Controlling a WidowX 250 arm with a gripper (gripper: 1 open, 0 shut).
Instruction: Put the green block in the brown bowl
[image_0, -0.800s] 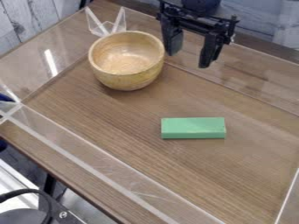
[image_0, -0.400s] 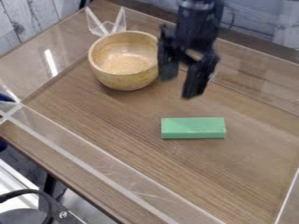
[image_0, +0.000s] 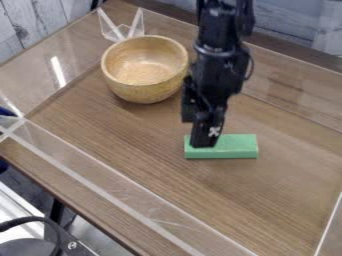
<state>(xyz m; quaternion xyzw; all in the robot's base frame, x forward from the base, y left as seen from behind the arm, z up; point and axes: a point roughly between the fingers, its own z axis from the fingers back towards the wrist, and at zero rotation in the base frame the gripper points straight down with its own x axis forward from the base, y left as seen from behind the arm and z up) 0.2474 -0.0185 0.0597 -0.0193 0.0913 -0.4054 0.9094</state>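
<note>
1. One green block (image_0: 230, 147) was seen lying flat on the wooden table (image_0: 123, 165), to the right of the brown bowl (image_0: 144, 69) in the view and nearer the camera.
2. The black gripper (image_0: 206, 125) was held above the block's left end, fingers pointed downward — part of that end was hidden behind them.
3. Its fingers were parted, and nothing was seen gripped between them; whether the block was touched could not be told.
4. The bowl was set upright, apart from the block — its pale inside was left visible.
5. A clear, pointed object (image_0: 122, 24) was placed just behind the bowl.
</note>
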